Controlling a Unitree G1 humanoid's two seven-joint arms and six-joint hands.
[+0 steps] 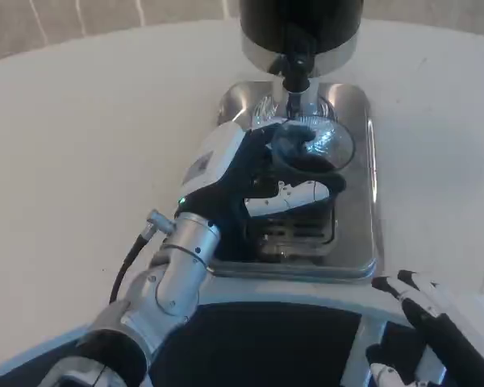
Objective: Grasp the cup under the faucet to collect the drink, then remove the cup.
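Note:
A clear cup [316, 143] is held above the steel drip tray [356, 242] of the drink dispenser, directly below the black faucet [295, 66]. My left hand [250, 181] reaches in from the lower left and grips the cup, with dark fingers wrapped around its left side and a white finger lying across below it. The cup's lower part is hidden by the fingers. My right hand [431, 310] hangs above the bottom right edge of the table, away from the dispenser, fingers extended and holding nothing.
The dispenser's black and chrome body [300, 28] rises at the top centre behind the tray. White table [81, 145] spreads to the left and right of the tray. A dark part of my body [266, 343] lies along the bottom.

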